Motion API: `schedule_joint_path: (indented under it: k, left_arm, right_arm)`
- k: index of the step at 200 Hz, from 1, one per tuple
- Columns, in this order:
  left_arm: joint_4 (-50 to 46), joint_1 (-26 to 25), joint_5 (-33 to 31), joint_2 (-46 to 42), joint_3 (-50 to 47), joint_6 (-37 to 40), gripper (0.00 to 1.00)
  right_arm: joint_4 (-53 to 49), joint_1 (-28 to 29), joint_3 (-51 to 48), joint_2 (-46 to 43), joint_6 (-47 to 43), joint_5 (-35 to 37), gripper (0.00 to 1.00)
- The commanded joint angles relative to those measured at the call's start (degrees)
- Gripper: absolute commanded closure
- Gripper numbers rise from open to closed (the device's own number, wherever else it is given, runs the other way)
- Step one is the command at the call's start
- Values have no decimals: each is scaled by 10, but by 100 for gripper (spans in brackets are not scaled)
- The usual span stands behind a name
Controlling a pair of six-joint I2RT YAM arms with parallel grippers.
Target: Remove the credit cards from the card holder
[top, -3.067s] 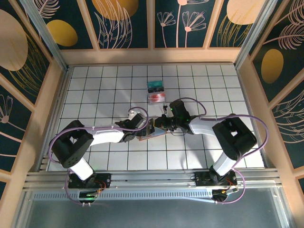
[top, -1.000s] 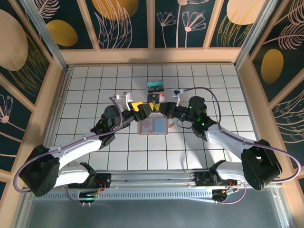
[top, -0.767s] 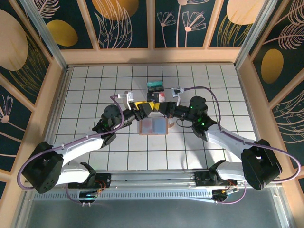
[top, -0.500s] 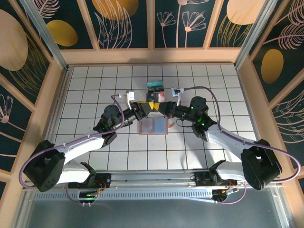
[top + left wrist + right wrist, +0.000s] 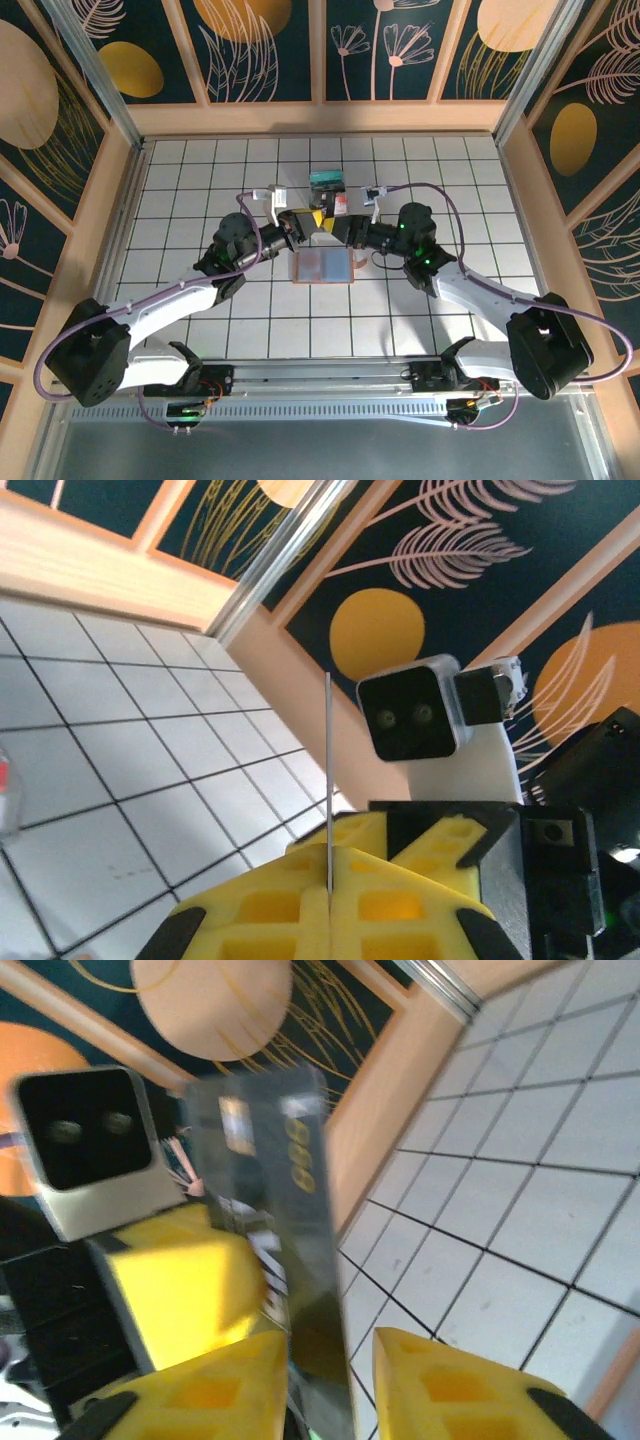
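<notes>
**Third card passing from right gripper to left, above the open holder**

Top view: the tan leather card holder (image 5: 322, 266) lies open on the white gridded desk (image 5: 200, 180). Just beyond it the left gripper (image 5: 305, 222) and right gripper (image 5: 346, 230) meet at a dark grey plastic card (image 5: 322, 234); a teal-green card (image 5: 326, 180) and a pink-white card (image 5: 337, 205) lie farther back.
Left wrist: the jaws are clamped on the dark card (image 5: 328, 770), seen edge-on, its long axis running straight out.
Right wrist: the jaws stand apart, with a gap beside the upright card (image 5: 290, 1160). Likely next: the right gripper backs off cleanly.

White-shelled, black-jointed left arm (image 5: 165, 305) at lower left; matching right arm (image 5: 480, 290) at lower right. Thin purple cables (image 5: 425, 184) loop along both. Yellow pocketed plastic fingertips (image 5: 290, 910).
</notes>
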Motion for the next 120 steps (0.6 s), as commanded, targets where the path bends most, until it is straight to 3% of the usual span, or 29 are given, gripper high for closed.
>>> schedule_joint_path:
  k: [1, 49, 120]
  left_arm:
    - [-123, 7, -28, -22, 53, 124, 100]
    - [-302, 17, -68, 9, 144, 349, 100]
    - [-422, 67, -20, 143, 322, 618, 100]
  right_arm:
    - [-74, 1, 25, -34, -44, 48, 62]
    - [-210, 0, 51, -80, -91, 158, 48]
    - [-304, -2, 72, -119, -102, 278, 35]
